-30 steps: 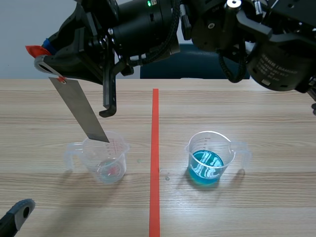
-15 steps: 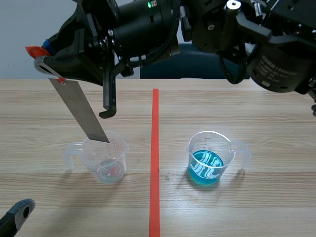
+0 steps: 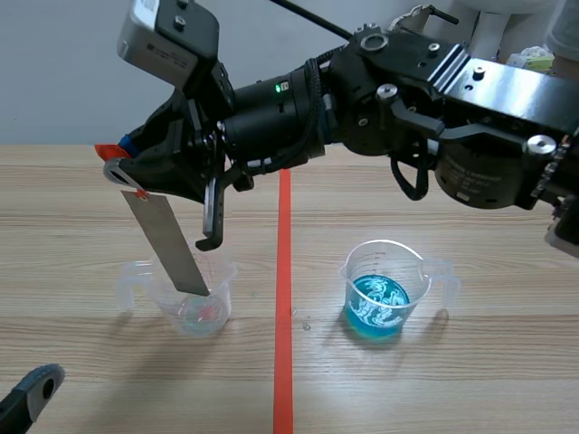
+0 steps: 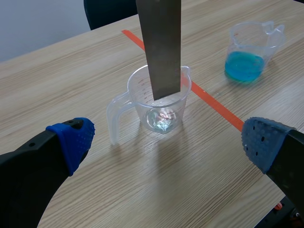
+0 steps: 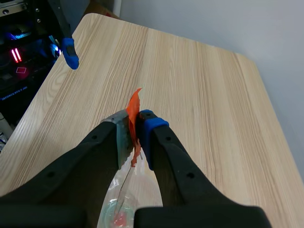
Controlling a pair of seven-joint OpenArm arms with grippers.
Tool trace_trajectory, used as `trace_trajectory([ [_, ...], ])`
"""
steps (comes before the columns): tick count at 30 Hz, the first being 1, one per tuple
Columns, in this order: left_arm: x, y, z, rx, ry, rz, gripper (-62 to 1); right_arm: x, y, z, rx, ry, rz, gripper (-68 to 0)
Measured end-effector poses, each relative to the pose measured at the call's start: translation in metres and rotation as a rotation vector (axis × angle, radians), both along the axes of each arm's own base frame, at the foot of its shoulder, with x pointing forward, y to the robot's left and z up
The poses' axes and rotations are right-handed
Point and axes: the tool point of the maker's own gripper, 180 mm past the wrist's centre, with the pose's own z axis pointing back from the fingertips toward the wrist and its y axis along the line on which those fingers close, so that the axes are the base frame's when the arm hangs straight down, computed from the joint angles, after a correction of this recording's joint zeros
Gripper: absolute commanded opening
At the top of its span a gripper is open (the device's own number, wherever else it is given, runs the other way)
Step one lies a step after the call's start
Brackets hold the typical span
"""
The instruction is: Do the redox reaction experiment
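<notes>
A: Scene view: how far along?
B: Right jaws clench the metal strip [image 3: 167,244], its lower end inside the clear cup [image 3: 185,303]; the blue-liquid cup [image 3: 382,298] stands well apart, seemingly unused.
A: Left wrist view?
B: Left jaws released, that cup ahead on the surface [image 4: 57,76].
A: Right wrist view?
B: Jaws pinching the strip's orange-taped end [image 5: 135,107].

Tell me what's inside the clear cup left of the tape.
The lower end of the flat grey metal strip hangs inside the clear plastic cup. At its bottom lies something small, shiny, reddish, unidentifiable.
</notes>
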Motion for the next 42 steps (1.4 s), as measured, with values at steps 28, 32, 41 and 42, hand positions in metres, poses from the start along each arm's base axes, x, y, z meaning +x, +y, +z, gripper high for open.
trace_trajectory([
  [28, 0.000, 0.000, 0.000, 0.000, 0.000, 0.000, 1.4, 0.003, 0.013, -0.055, 0.009, -0.025, 0.012, -66.9],
  [32, 0.000, 0.000, 0.000, 0.000, 0.000, 0.000, 1.4, 0.002, 0.013, -0.055, 0.009, -0.025, 0.013, -66.9],
  [41, 0.000, 0.000, 0.000, 0.000, 0.000, 0.000, 1.4, 0.002, 0.013, -0.055, 0.009, -0.025, 0.013, -63.0],
  [42, 0.000, 0.000, 0.000, 0.000, 0.000, 0.000, 1.4, 0.002, 0.013, -0.055, 0.009, -0.025, 0.012, -58.1],
])
